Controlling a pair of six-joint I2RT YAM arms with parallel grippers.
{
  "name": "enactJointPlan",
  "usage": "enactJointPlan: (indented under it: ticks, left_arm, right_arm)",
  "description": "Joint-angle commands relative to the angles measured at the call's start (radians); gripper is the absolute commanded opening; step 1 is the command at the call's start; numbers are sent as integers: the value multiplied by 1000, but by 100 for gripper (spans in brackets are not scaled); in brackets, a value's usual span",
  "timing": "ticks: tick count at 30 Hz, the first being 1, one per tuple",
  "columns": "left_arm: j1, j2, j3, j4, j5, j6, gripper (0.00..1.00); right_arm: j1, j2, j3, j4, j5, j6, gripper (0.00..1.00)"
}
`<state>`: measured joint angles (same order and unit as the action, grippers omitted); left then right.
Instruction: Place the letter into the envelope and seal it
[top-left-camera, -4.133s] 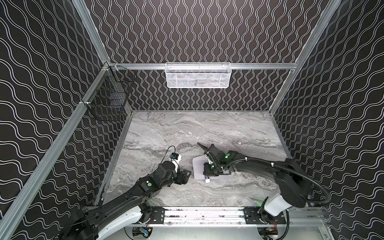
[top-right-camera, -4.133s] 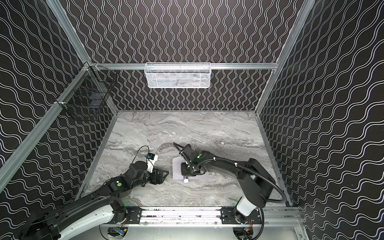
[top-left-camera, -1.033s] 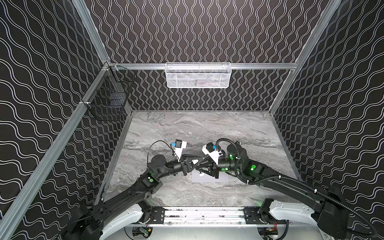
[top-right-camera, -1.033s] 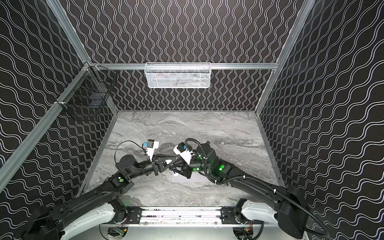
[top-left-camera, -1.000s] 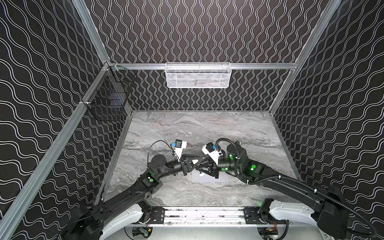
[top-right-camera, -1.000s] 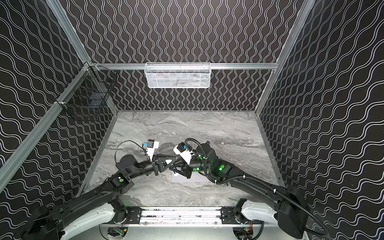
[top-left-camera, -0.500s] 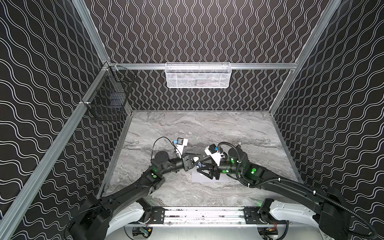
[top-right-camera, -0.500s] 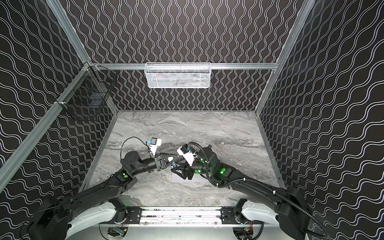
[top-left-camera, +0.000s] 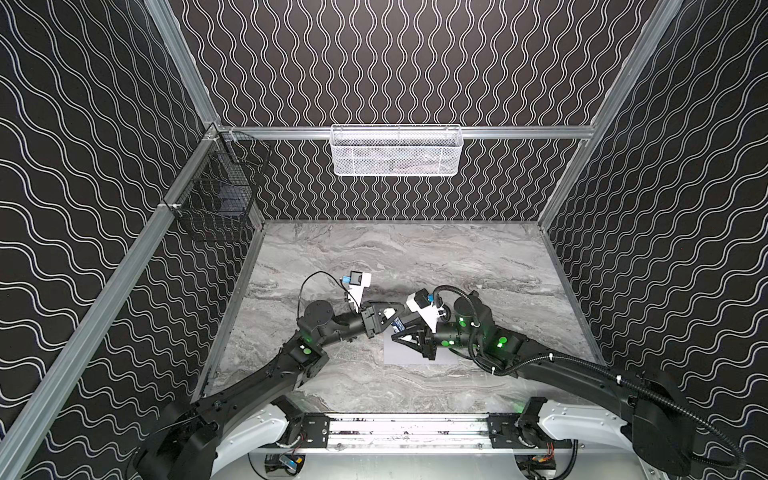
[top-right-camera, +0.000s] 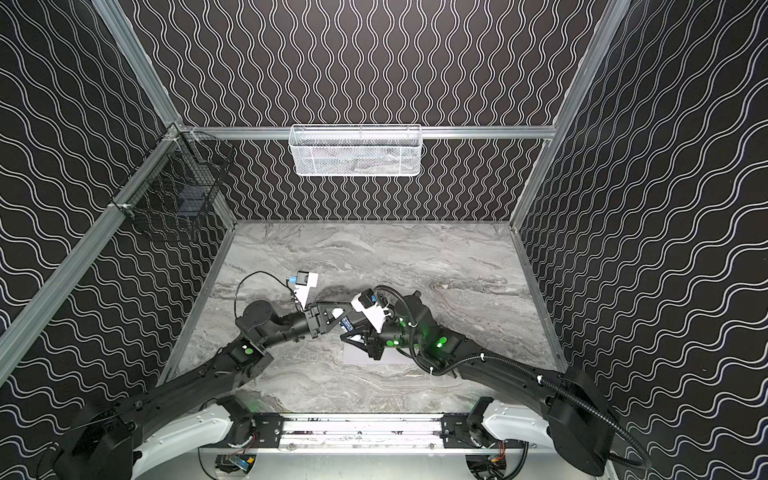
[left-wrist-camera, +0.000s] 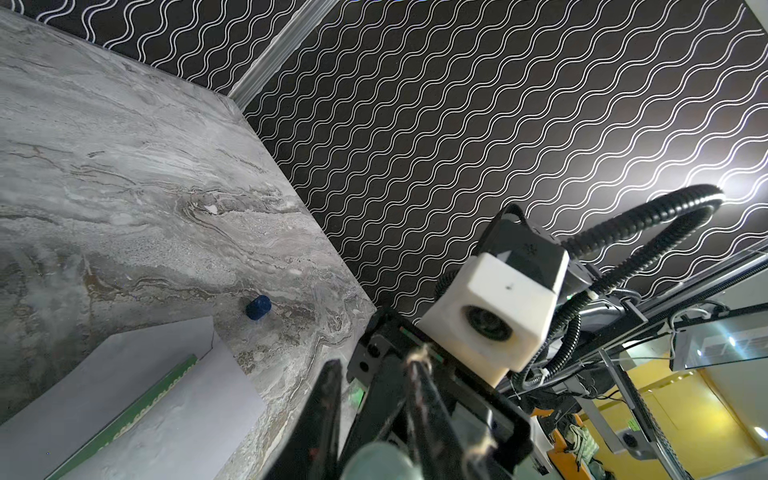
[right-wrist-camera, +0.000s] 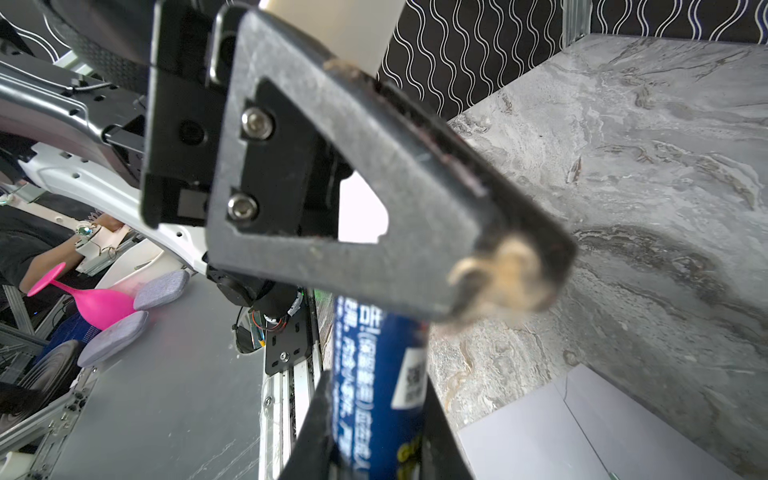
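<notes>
Pale envelope (top-left-camera: 399, 355) lies flat near the front of the table (top-left-camera: 415, 257), with the letter (left-wrist-camera: 158, 388) peeking out, green-edged. Above it the left gripper (top-left-camera: 398, 309) and right gripper (top-left-camera: 395, 337) both pinch a blue glue stick (right-wrist-camera: 374, 374). A blue cap (left-wrist-camera: 258, 307) sits beside the envelope.

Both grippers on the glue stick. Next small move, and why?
Probably open the left gripper: the right gripper clamps the glue stick too, its blue cap lies on the table, and the envelope flap looks open with the letter inside.
</notes>
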<state>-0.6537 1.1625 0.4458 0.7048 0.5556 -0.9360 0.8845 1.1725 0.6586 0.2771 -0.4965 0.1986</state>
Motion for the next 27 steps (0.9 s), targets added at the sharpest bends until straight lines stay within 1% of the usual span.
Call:
enactJointPlan:
  ticks: [1,2,3,4,8,10,13,18,25,27]
  left_arm:
    - [-1,-7,4,20,47,24,37]
    - [-1,-12,-4,29,46,26,49]
    - [-2,-16,-12,40,43,24,58]
    - [-2,-20,-22,57,41,21,63]
    - [-3,-18,-52,120,40,2,64]
    - [-4,-5,-58,157,46,-11,63]
    - [-4,12,-61,201,50,-21,57]
    - [-4,4,-57,188,44,-26,35]
    - [-5,-21,-42,138,33,-24,14]
    - [-4,-30,-40,128,28,-27,10]
  right_arm:
    - [1,-13,9,54,22,32,0]
    - [0,-18,5,70,37,42,0]
    - [1,-23,1,87,55,51,0]
    - [0,-27,-2,102,74,63,0]
    - [1,-27,-5,155,112,82,0]
    - [1,-16,5,157,102,81,0]
    - [1,-4,12,151,88,84,0]
    - [2,-1,5,148,85,87,0]
    - [16,22,16,128,84,78,0]
    - [16,19,16,130,88,79,0]
